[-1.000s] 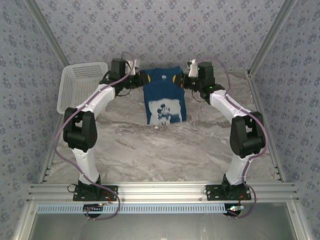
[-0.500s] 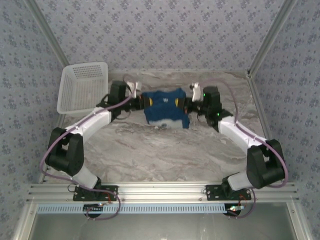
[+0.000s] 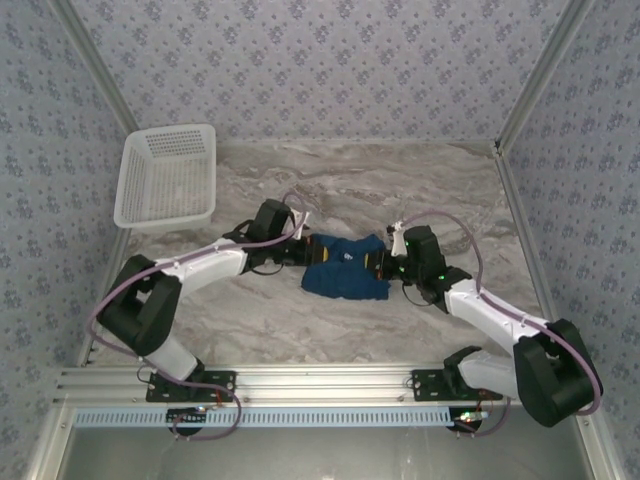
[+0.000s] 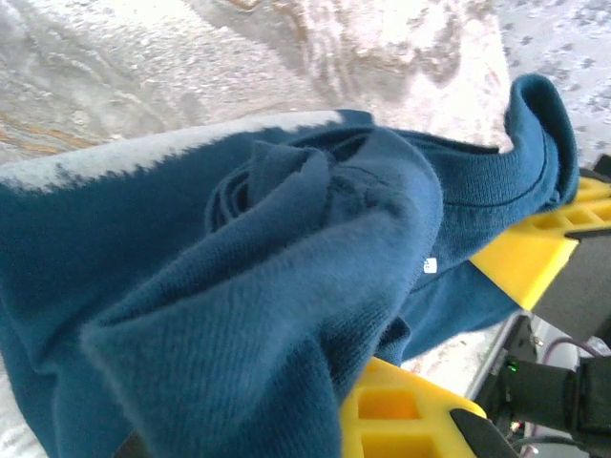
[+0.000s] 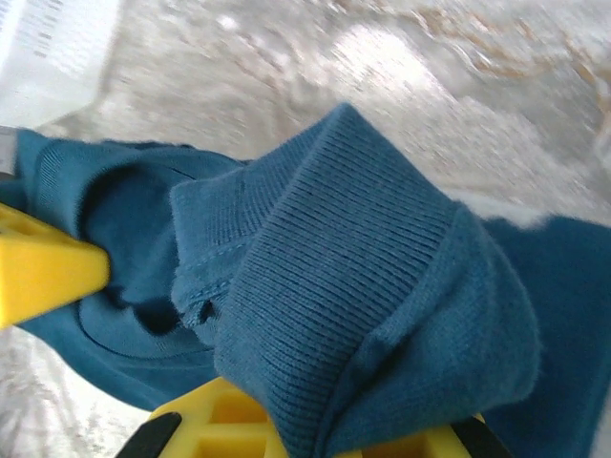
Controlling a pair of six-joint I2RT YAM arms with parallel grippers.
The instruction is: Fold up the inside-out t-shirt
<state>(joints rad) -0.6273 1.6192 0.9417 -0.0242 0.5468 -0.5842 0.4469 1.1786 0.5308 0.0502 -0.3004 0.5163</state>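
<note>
Two arms bringing down the inside-out t-shirt [image 3: 345,268]: a second ago it hung stretched above the far surface [image 3: 330,180]; now it is held folded over above mid-surface, nearer the arm bases. Left fingers [image 4: 401,420] and right fingers [image 5: 220,425] stay clamped on opposite edges; spreading it flat probably follows

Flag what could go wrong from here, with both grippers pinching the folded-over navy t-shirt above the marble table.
1. The t-shirt is held folded over just above the table between the left gripper and right gripper, which stand close together; letting go now could leave the fold uneven.
2. Each gripper pinches a thick roll of layers; cloth may slip unevenly or snag on the yellow fingers on opening.
</note>
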